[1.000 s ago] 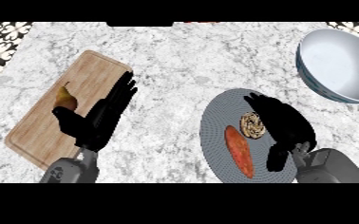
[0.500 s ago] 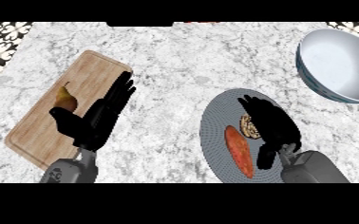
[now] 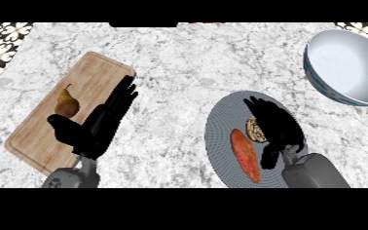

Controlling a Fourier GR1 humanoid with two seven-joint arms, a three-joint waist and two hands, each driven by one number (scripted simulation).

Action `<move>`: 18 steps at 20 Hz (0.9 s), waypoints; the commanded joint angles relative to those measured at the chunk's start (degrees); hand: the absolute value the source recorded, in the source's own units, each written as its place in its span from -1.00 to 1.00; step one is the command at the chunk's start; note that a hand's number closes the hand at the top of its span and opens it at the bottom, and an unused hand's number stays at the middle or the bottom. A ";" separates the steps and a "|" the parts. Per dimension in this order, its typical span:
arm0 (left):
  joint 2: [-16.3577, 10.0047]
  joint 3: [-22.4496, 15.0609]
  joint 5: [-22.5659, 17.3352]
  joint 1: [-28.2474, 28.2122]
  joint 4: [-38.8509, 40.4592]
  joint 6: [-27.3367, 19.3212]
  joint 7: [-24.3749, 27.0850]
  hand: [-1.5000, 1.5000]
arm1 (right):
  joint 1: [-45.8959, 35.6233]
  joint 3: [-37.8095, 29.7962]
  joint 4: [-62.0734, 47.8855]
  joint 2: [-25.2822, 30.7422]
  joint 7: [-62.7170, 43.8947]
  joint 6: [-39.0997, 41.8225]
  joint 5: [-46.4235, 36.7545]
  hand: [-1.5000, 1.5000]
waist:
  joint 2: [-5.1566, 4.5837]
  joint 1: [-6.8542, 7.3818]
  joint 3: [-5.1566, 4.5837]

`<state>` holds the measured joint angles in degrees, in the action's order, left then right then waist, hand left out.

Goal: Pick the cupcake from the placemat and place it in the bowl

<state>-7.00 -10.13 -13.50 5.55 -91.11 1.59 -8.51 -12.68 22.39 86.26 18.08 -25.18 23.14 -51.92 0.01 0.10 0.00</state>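
Brown and half hidden, the cupcake [image 3: 252,129] sits on the grey round placemat [image 3: 221,122] beside a long orange food piece [image 3: 244,155]. The right hand [image 3: 277,126] lies over its right side, fingers stretched out and seemingly not closed round it. The bowl [image 3: 338,63] stands well apart at the desk's [image 3: 187,63] far right, and the left hand [image 3: 97,126] rests straight-fingered over a wooden board [image 3: 86,75] beside a pear [image 3: 66,105].

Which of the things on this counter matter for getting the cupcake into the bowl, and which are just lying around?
For the job: cupcake; grey placemat under it; bowl at the far right; right hand over the cupcake.

Lying about: wooden cutting board; pear on it; long orange food on the placemat; left hand, open over the board.
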 commanded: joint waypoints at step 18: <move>2.17 3.28 1.91 -1.89 -2.32 3.14 -1.22 0.00 | -3.44 -3.57 -10.83 -4.70 15.96 -5.88 -10.25 1.00 | 0.03 0.16 0.00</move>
<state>-4.53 -7.21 -11.32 6.20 -89.38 4.51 -8.42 -15.10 18.58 76.61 14.15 -9.76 16.82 -59.93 0.41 0.09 -0.51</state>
